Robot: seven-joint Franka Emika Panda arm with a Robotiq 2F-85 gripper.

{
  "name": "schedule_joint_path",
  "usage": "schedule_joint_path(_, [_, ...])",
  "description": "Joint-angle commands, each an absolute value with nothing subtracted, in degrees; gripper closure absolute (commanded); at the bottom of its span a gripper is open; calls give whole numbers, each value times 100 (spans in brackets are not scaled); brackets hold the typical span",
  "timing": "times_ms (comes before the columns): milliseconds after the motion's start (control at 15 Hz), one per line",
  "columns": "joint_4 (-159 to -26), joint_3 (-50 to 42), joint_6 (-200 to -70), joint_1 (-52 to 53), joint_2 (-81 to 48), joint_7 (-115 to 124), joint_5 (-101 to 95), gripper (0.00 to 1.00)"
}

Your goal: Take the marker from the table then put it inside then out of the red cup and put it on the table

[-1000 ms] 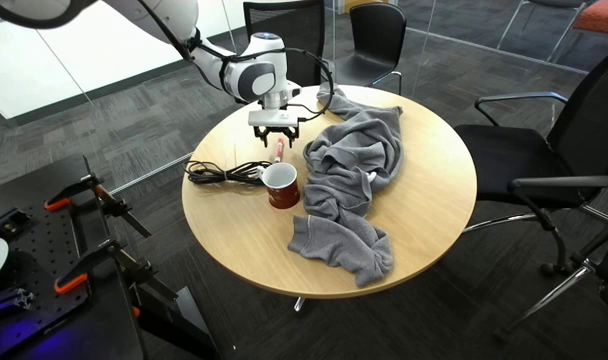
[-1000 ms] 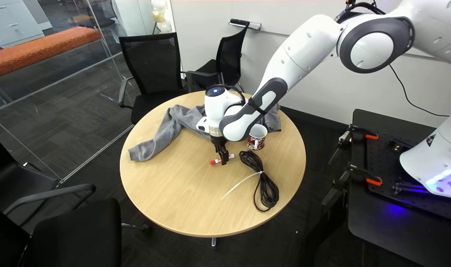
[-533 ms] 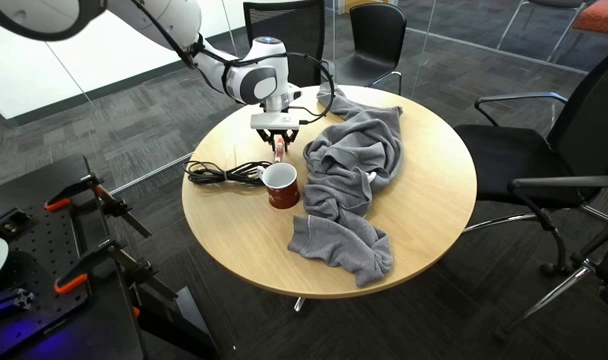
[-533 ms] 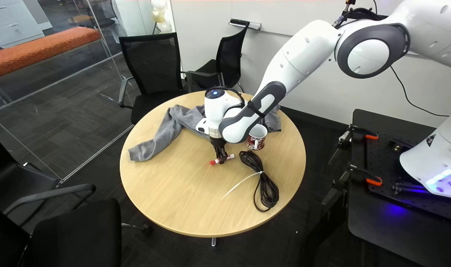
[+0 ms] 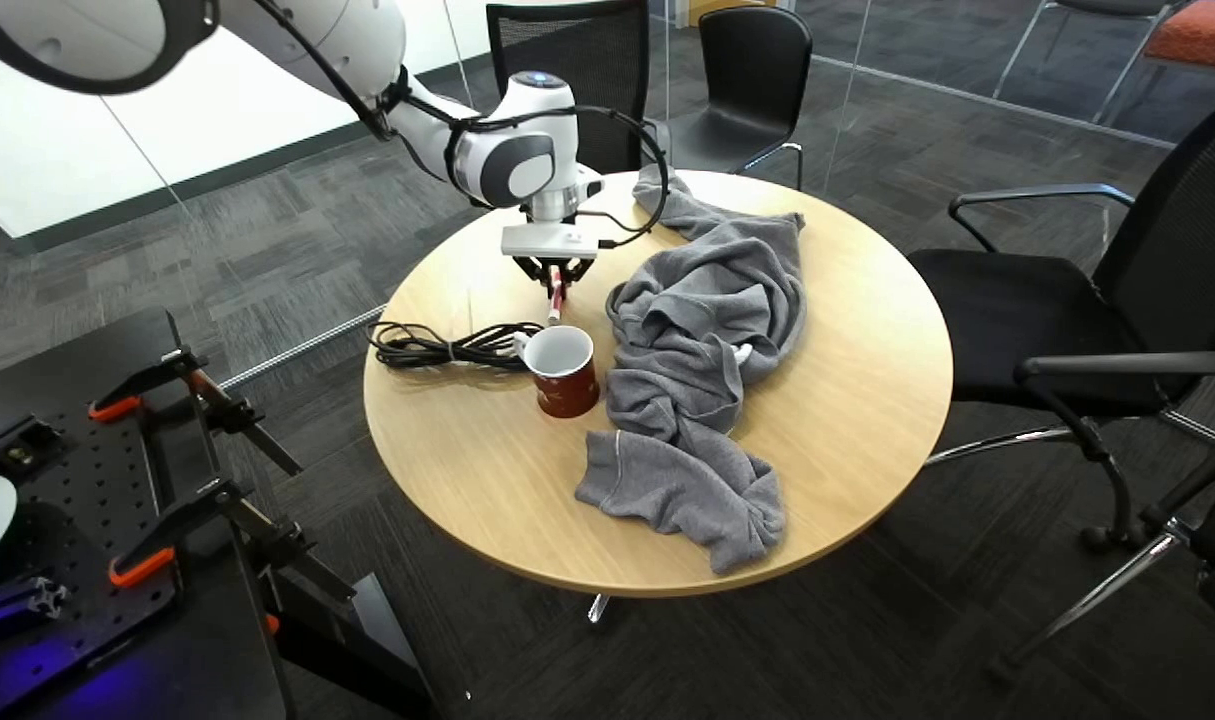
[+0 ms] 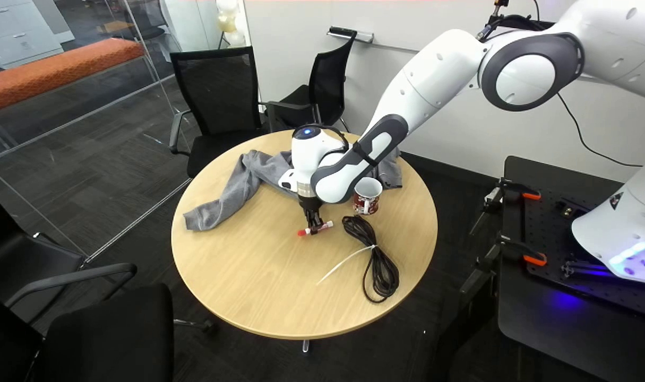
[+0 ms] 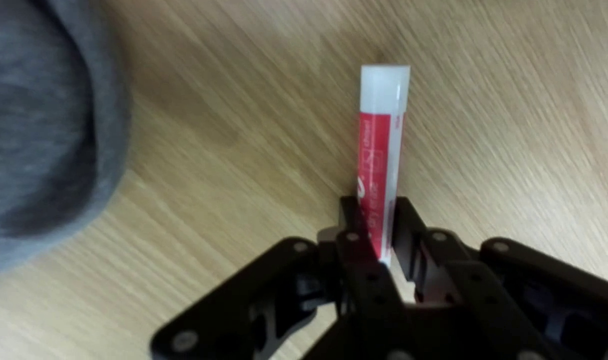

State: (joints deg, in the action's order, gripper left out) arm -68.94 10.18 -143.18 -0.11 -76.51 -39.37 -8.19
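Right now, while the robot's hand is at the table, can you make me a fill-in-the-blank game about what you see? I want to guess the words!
1. In the wrist view, the gripper is closed on the dry erase ____.
2. In both exterior views, the top of the table has a ____ shape.
3. On the inside, the red cup is ____ in colour.
4. The crumpled cloth is ____ in colour.

Missing words: marker; round; white; grey.
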Motion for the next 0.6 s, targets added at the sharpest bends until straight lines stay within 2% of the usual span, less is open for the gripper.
schedule_joint_path(0, [-7147,1255,-14151,-235,-7374,-3858,-541,95])
schedule_joint_path(533, [-8062,1233,-14050,-372,-6495,-3403,-408,95])
